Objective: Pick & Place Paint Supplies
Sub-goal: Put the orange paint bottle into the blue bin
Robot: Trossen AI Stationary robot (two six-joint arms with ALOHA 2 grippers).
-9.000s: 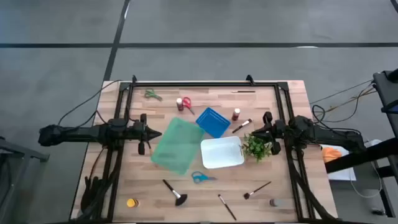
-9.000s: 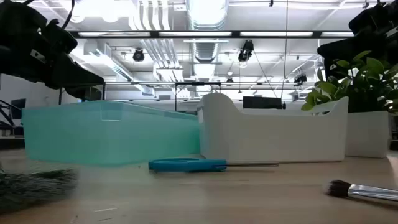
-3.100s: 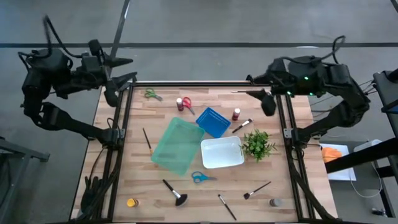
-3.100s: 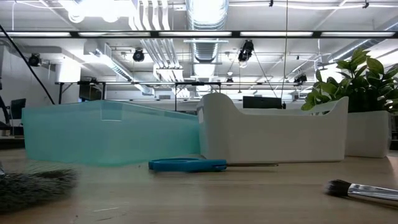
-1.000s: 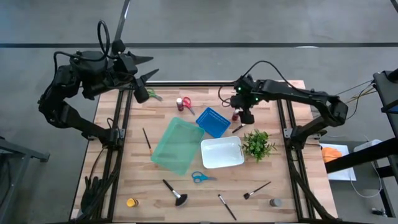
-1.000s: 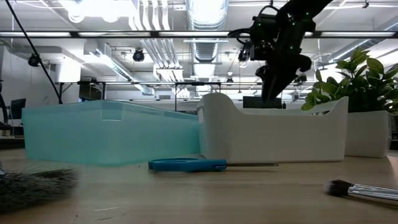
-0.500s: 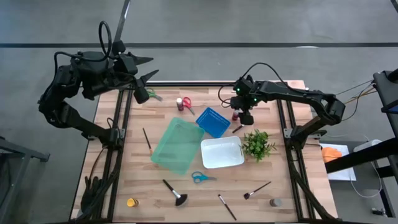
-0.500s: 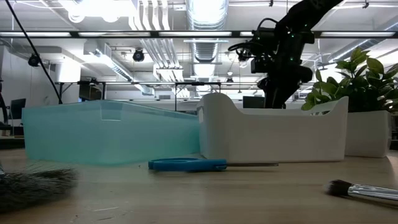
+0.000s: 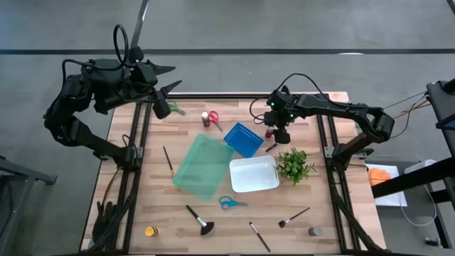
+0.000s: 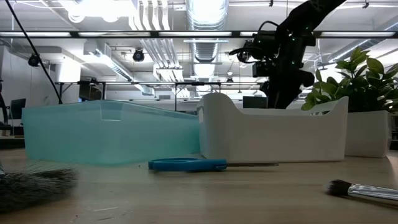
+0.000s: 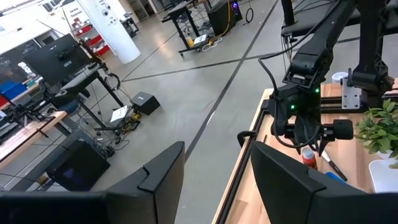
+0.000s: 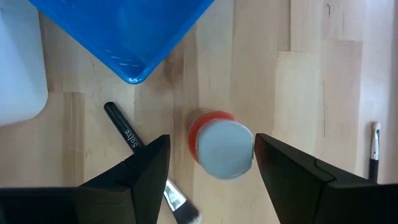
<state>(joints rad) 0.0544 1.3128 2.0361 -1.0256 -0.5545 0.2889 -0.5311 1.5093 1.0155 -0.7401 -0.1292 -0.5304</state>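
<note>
With our right gripper (image 12: 211, 155) spread wide and empty above the white-capped red paint bottle (image 12: 221, 144), we descend straight, avoiding the brush (image 12: 127, 134) at its nine o'clock.

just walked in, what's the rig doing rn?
The right gripper hangs directly over a small red paint bottle on the table, fingers open to either side of it, not yet closed. The bottle stands beside the blue tray, with a dark-handled brush lying next to it. The left gripper is raised over the table's far left corner, holding nothing, fingers open. Other brushes, scissors and bottles lie scattered around the teal bin and white bin.
</note>
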